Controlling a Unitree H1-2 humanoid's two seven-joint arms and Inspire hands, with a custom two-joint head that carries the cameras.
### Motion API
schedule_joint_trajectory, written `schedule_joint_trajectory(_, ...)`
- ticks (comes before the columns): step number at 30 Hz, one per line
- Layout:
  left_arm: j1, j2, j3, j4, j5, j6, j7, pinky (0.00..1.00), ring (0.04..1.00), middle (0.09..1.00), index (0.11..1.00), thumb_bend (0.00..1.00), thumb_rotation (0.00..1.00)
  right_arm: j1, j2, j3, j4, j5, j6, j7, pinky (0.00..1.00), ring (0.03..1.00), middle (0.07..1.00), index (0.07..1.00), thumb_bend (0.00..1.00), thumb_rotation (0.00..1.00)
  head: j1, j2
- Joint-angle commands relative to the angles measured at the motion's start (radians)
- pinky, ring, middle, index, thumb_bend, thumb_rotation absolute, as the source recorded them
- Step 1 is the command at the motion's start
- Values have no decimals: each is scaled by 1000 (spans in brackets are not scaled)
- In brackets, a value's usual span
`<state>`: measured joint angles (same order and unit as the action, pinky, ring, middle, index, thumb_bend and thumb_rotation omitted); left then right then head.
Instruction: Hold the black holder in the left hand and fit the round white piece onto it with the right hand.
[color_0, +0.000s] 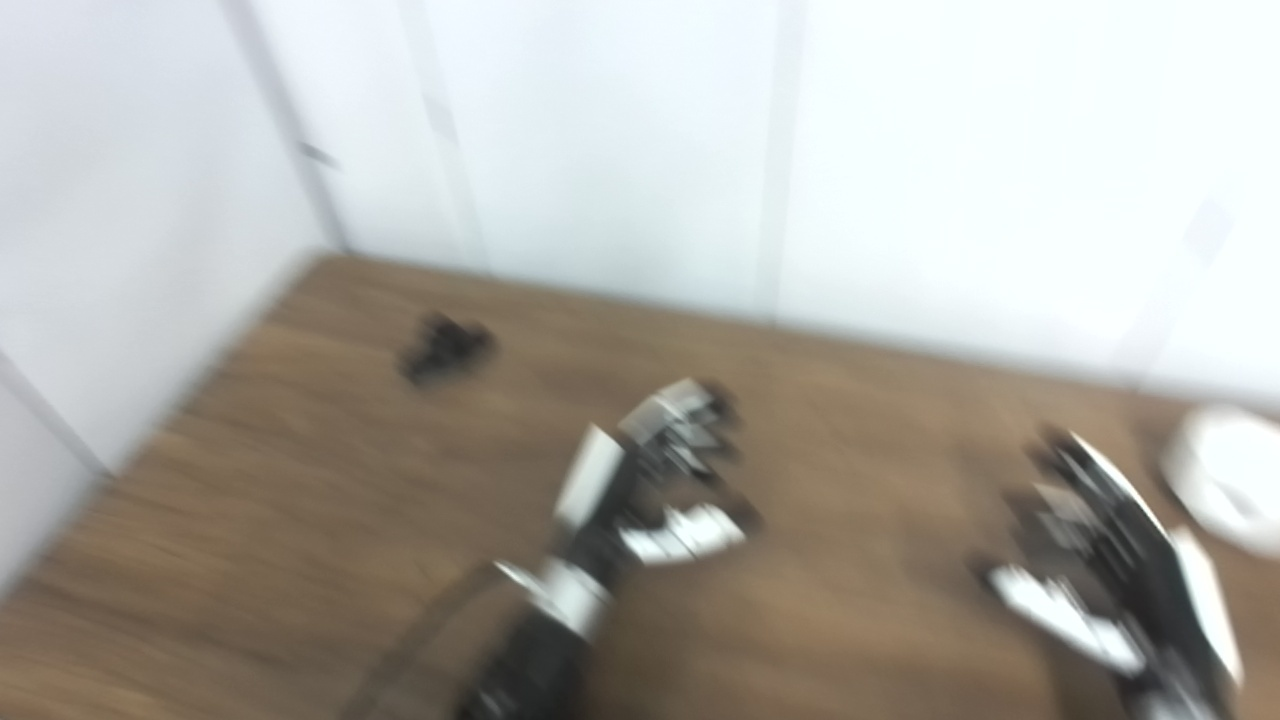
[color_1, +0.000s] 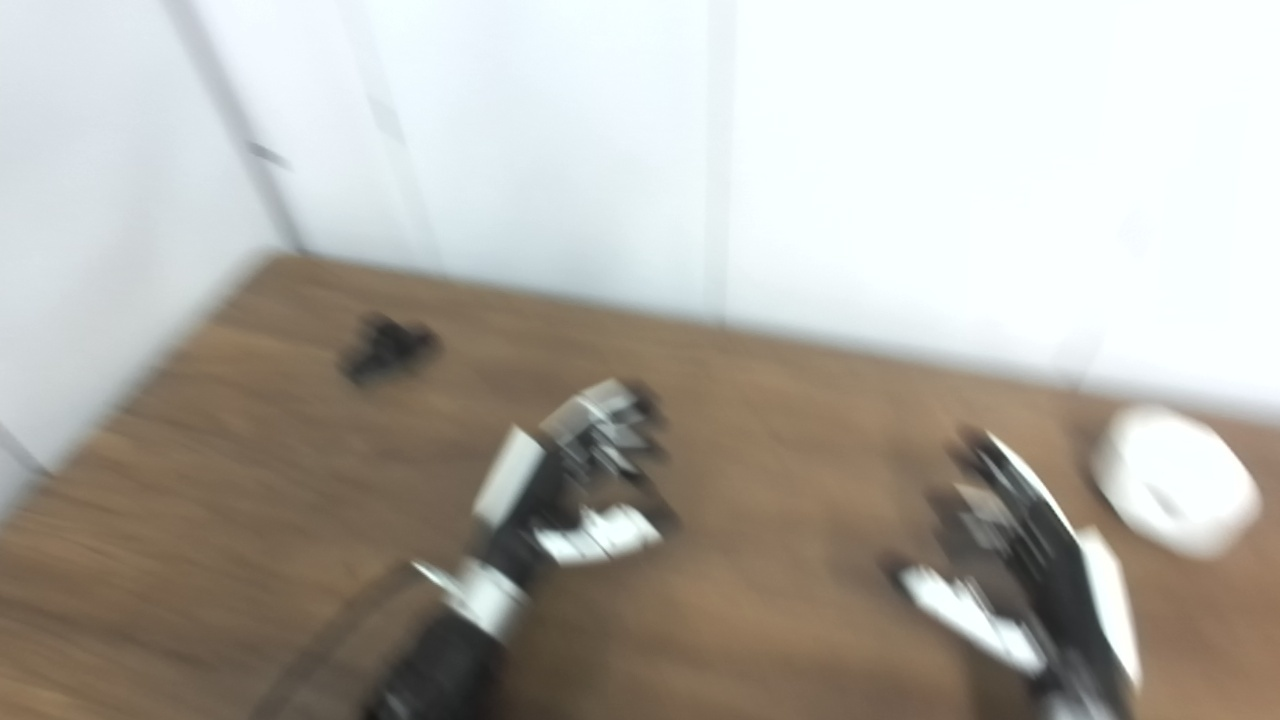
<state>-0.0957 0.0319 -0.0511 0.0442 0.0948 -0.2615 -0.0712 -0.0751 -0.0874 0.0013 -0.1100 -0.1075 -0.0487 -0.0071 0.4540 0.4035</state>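
Observation:
Both views are blurred by motion. The small black holder (color_0: 445, 347) lies on the brown table toward the back left, apart from both hands. The round white piece (color_1: 1175, 480) rests on the table at the far right. My left hand (color_0: 665, 465) hovers over the middle of the table, right of and nearer than the holder, fingers apart and holding nothing. My right hand (color_1: 1010, 560) is low at the right, just left of the white piece, fingers spread and empty.
White walls (color_0: 640, 150) close off the wooden table (color_0: 300, 520) at the back and along the left side. A dark cable (color_1: 330, 630) curves by the left forearm near the bottom edge.

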Motion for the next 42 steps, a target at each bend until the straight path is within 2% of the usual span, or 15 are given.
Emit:
schedule_joint_trajectory(1,-6,-2,-1,16,21,-40,27,578,716,807,840,657,0,-20,2,0,-40,-12,-3,-6,519,662,819,859,610,0,6,-8)
schedule_joint_trajectory(5,-14,5,22,-4,43,-41,58,600,727,816,827,648,24,-22,2,-3,-43,-12,3,-4,508,645,817,854,613,0,11,-11)
schedule_joint_trajectory(7,-15,4,39,-30,21,-25,67,590,723,821,832,657,29,-24,0,-5,-37,-8,0,-2,497,637,815,852,615,0,12,-13)
schedule_joint_trajectory(12,-15,21,65,-93,1,17,65,571,740,853,935,652,28,-25,2,-5,-37,-15,5,-5,473,612,805,850,617,0,20,-11)
schedule_joint_trajectory(14,-16,38,72,-114,20,40,65,586,726,835,902,650,41,-27,-1,-6,-38,-16,7,-5,460,605,799,848,614,0,23,-8)
schedule_joint_trajectory(19,-33,122,89,-184,64,115,44,581,693,788,826,657,37,-33,-8,-14,-26,-10,-5,-4,441,589,787,836,623,0,32,-7)
schedule_joint_trajectory(22,-47,192,99,-231,58,167,8,572,680,776,788,659,4,-33,-13,-16,-30,-6,0,0,432,586,786,834,620,0,37,-3)
schedule_joint_trajectory(24,-56,238,104,-264,72,216,-15,566,685,789,795,662,1,-32,-16,-18,-29,-3,0,1,432,586,786,833,616,0,44,0)
schedule_joint_trajectory(27,-73,314,118,-331,109,331,-55,523,705,816,834,703,0,-34,-20,-17,-20,-1,-7,4,432,579,785,832,615,0,51,-4)
schedule_joint_trajectory(31,-100,383,144,-384,137,425,-77,567,729,810,836,772,0,-36,-27,-14,-14,1,-9,12,424,575,786,834,600,0,58,2)
schedule_joint_trajectory(35,-124,427,174,-397,155,468,-79,632,779,822,830,790,0,-38,-26,-14,-4,4,-14,13,424,571,784,829,605,0,63,-1)
schedule_joint_trajectory(37,-136,455,183,-403,200,498,-76,655,797,835,828,798,27,-37,-24,-12,-6,0,-8,11,428,578,785,826,611,0,64,0)
schedule_joint_trajectory(42,-161,495,201,-386,284,497,-42,730,818,819,792,795,49,-37,-22,-12,-9,10,3,15,434,582,787,823,616,0,64,0)
